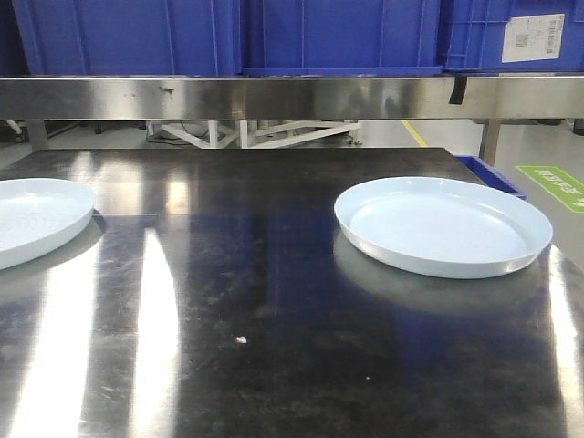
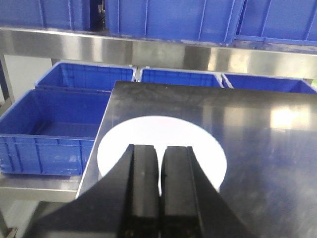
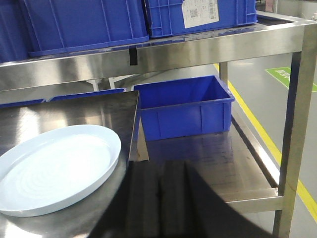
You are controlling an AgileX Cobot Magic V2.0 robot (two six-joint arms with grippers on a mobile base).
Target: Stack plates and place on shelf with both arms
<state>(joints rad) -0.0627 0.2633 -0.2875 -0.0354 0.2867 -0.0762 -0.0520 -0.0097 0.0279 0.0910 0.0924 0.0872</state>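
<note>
I can read no words anywhere. A white label (image 3: 200, 12) on a blue crate (image 3: 163, 17) bears a QR code and a barcode, but its print is too small for me to make out. A green floor sign (image 1: 555, 185) carries white lettering, too blurred to read.
</note>
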